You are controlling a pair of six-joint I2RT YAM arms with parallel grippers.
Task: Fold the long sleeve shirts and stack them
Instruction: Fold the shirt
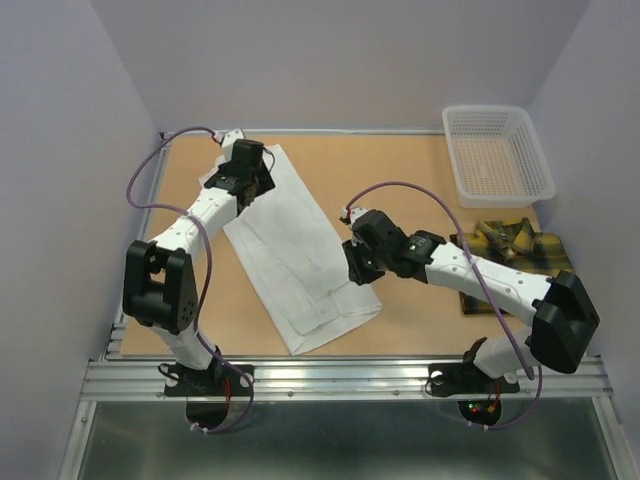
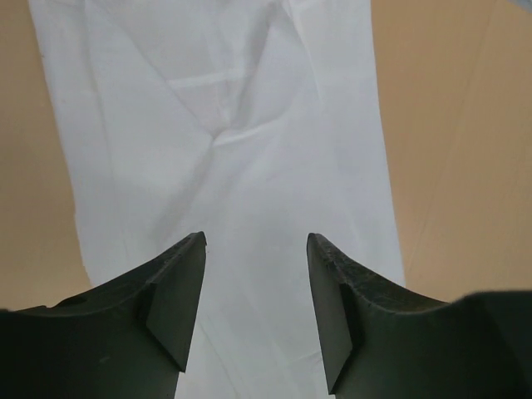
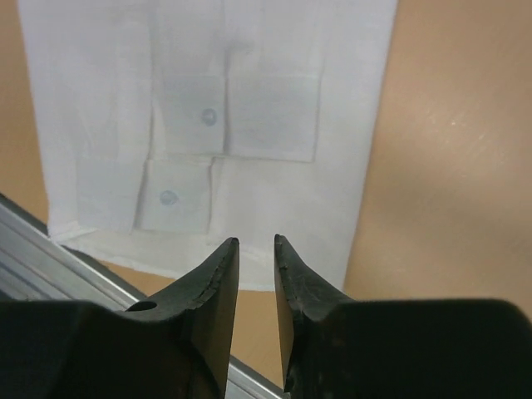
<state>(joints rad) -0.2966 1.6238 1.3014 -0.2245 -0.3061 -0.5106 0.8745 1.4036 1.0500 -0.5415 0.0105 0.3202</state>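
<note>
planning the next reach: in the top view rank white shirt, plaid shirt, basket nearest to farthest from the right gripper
1. white shirt, just left of the right gripper
2. plaid shirt, to its right
3. basket, back right corner

Layout around the basket (image 1: 497,160) at the far right corner of the table (image 1: 400,170).
The first shirt (image 1: 512,238) lies just in front of the basket; the second shirt (image 1: 300,270) lies well to its left, stretched diagonally toward the near edge.
</note>
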